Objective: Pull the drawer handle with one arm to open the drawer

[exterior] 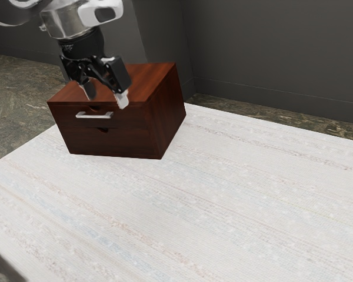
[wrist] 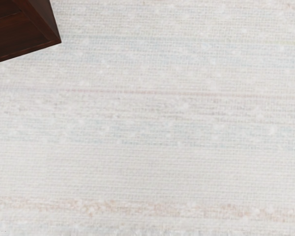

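The tool [exterior: 106, 94] hangs with its two fingers [exterior: 122, 98] spread wide and nothing between them; it has hold of nothing. It sits just above the drawer handle [exterior: 95, 115], fingertips pointing down toward it and apart from it. One finger lies toward the exterior view's left of the handle's middle, the other toward its right. I judge that spread to be deliberate: it leaves a gap wide enough for the fingers to drop either side of the pale bar before closing.

The arm [exterior: 76, 17] rises above the handle toward the exterior view's upper left, which keeps the space in front of the handle free for a pull.

The handle is a light, flat bar mounted across the upper drawer [exterior: 135, 116]. That drawer looks shut, its front flush with the face of the dark wooden cabinet [exterior: 165, 111], so the task appears to be at the approach and not yet at the grasp. Below the handle, a second front panel completes the cabinet's face.

The cabinet stands on the pale, woven-looking bench [exterior: 253, 194], which spreads out wide in front of the handle. In the wrist view a lower corner of the cabinet [wrist: 19, 27] shows against the bench [wrist: 162, 123], which suggests the hand is tilted out over the bench, away from the handle's face.
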You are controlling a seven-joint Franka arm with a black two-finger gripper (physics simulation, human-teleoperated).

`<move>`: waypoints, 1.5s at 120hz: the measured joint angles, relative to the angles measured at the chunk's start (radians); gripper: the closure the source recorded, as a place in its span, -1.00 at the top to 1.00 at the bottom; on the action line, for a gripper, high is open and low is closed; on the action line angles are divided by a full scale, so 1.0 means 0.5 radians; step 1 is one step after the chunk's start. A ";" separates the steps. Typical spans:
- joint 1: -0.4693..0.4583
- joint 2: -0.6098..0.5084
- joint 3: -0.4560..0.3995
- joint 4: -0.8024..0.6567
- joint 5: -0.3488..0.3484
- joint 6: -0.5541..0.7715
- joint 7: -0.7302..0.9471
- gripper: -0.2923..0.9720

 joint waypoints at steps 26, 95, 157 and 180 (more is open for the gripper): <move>-0.540 -0.860 0.828 -1.301 0.034 0.263 0.581 0.54; -0.143 -0.589 1.011 -1.322 0.082 0.761 1.960 0.54; -0.137 -0.228 0.970 -1.160 0.060 0.983 2.670 0.54; -0.123 -0.129 0.974 -1.050 0.057 1.007 2.814 0.54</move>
